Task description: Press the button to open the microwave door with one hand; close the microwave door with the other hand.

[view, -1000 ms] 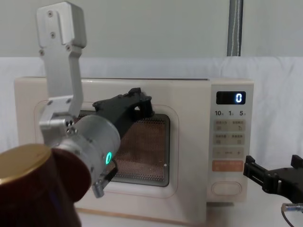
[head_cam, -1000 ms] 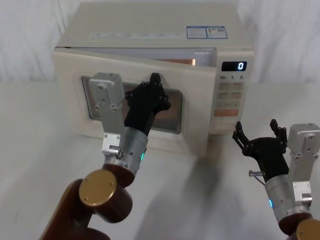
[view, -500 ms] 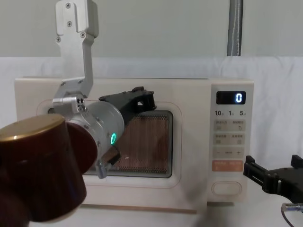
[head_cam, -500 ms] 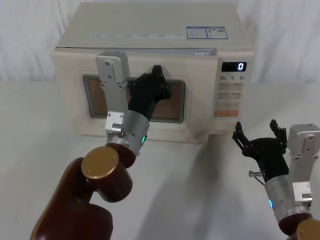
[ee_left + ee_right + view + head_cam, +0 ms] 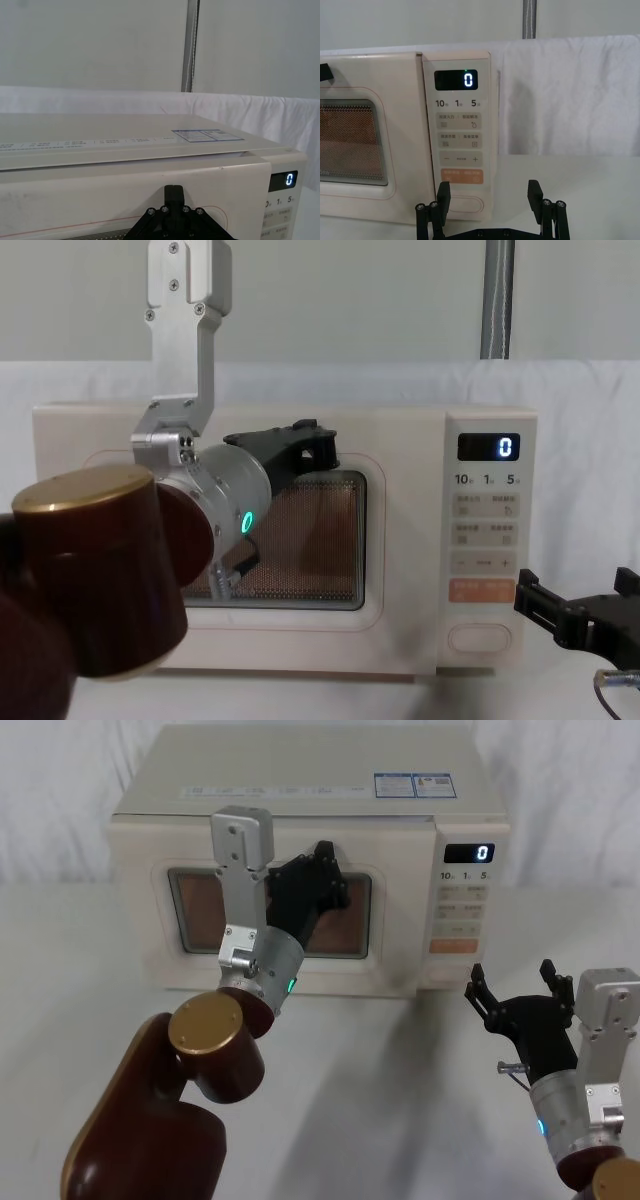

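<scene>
Right gripper low on counter, in front of microwave's control strip, jaws apart, holding nothing. Button just beyond it, at bottom of strip: wide cream pill, plain; likely stiff, needs firm push. Left gripper against microwave door, upper window area; jaws state cannot tell. Door: cream, dark window, still slightly ajar from microwave. Rigid hinged panel; push flat, no grasp needed.
</scene>
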